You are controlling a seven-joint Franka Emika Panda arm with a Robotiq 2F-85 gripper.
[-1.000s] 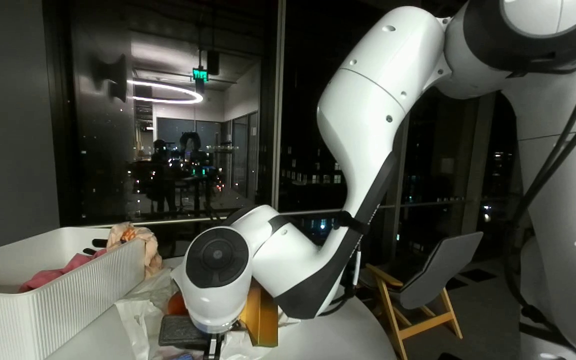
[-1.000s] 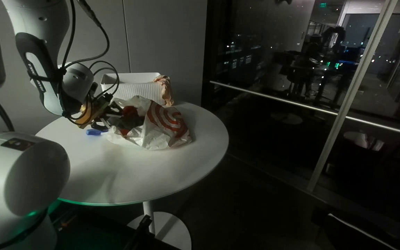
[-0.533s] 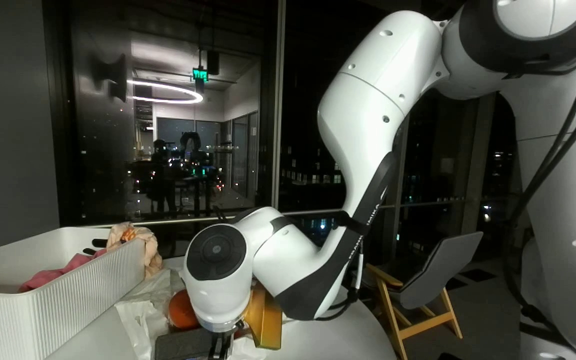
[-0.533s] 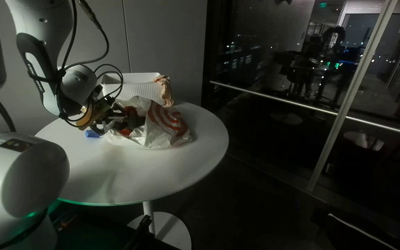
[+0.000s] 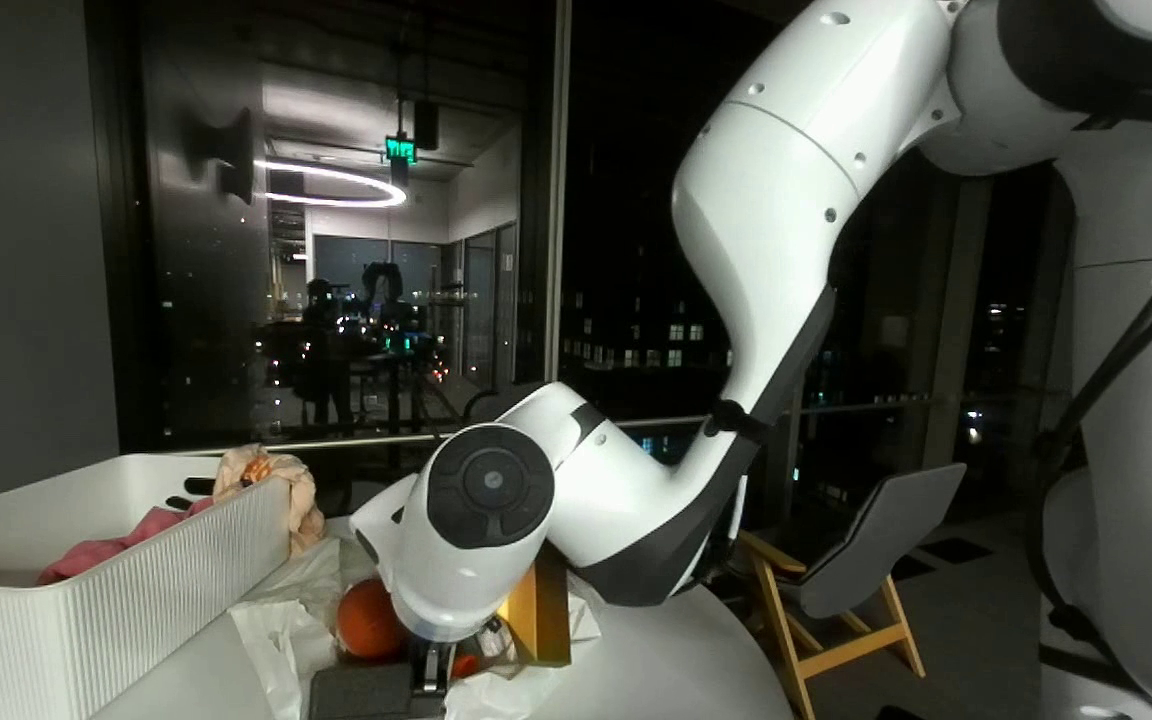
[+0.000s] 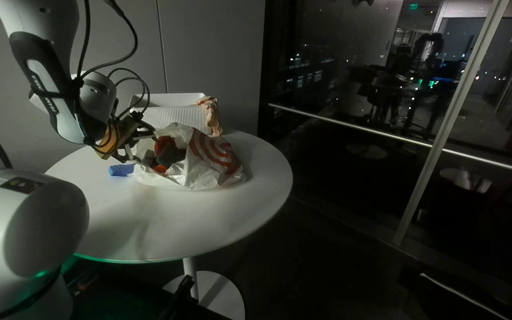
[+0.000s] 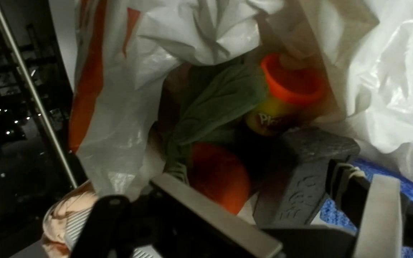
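Wrist view: your gripper [image 7: 294, 211] is facing gray block [image 7: 301, 181], jaws apart; tub [image 7: 269, 122] is likely propping bag [image 7: 122, 114] open.

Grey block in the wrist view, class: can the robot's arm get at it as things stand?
Probably yes: the gripper stands open, facing the grey block, and nothing seems to lie on it, though an orange ball sits close by.
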